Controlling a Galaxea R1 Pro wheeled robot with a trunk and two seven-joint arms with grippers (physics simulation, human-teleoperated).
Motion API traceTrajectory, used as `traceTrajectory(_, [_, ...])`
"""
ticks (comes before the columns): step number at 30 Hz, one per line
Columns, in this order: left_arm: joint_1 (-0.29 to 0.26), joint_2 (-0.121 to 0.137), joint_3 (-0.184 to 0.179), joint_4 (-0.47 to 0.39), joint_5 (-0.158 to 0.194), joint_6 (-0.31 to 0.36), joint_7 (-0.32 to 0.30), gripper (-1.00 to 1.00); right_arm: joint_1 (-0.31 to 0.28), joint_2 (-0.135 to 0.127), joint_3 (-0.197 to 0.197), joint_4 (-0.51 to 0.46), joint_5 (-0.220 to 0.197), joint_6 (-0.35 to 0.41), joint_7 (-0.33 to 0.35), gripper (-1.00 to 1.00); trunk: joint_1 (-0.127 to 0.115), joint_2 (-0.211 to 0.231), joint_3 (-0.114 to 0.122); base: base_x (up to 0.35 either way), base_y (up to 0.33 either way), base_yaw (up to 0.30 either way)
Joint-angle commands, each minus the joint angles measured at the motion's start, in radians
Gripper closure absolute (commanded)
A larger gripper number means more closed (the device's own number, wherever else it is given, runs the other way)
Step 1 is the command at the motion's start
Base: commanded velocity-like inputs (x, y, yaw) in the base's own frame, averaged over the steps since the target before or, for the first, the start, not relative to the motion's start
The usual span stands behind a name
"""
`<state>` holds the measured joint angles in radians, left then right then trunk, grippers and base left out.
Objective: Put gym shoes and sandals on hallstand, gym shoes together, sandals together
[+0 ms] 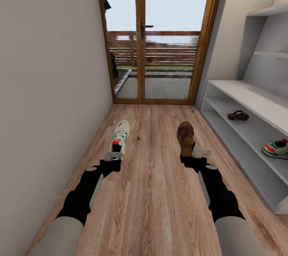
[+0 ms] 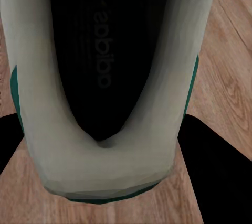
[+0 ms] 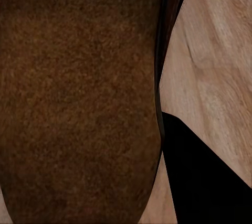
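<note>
The left gripper point(image 1: 113, 155) has its fingers at the heel of a gym shoe point(image 1: 120, 135) on the corridor floor point(image 1: 156, 192); clamped or not, I cannot tell. The right gripper point(image 1: 199, 153) meets a sandal point(image 1: 186, 136) the same way. Beyond the right fingers, the hallstand point(image 1: 256, 100) already holds one sandal point(image 1: 238, 116) and one gym shoe point(image 1: 276, 148), so half seems done

Head camera looks forward and down the corridor floor point(image 1: 160, 192) toward the glass door point(image 1: 158, 36); each wrist camera sits tight behind its gripper's shoe, sharing that flooring.
</note>
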<state>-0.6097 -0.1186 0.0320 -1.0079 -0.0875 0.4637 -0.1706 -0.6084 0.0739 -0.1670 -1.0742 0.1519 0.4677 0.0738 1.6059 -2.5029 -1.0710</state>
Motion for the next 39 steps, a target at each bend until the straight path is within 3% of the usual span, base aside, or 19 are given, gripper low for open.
traceTrajectory(1, [0.000,-0.001,0.003,-0.001,-0.009,0.004,-0.007,1.00,-0.001,0.001,-0.003,-0.002,0.008,0.005,0.006,1.00,0.000,0.000,-0.001,0.344,0.119,0.000])
traceTrajectory(8, [-0.001,-0.001,0.002,0.016,-0.009,0.004,-0.007,1.00,-0.001,0.001,-0.003,-0.002,0.008,0.006,0.006,1.00,0.000,0.000,-0.001,0.344,0.121,-0.054])
traceTrajectory(25, [-0.001,-0.001,0.002,0.022,-0.009,0.003,-0.007,1.00,-0.001,0.001,-0.003,-0.001,0.008,0.005,0.006,1.00,0.000,0.000,-0.001,0.344,0.136,-0.235])
traceTrajectory(39, [0.000,-0.001,0.002,0.022,-0.009,0.003,-0.007,1.00,-0.001,0.001,-0.003,-0.002,0.008,0.006,0.006,1.00,0.000,0.000,-0.001,0.344,0.163,-0.055])
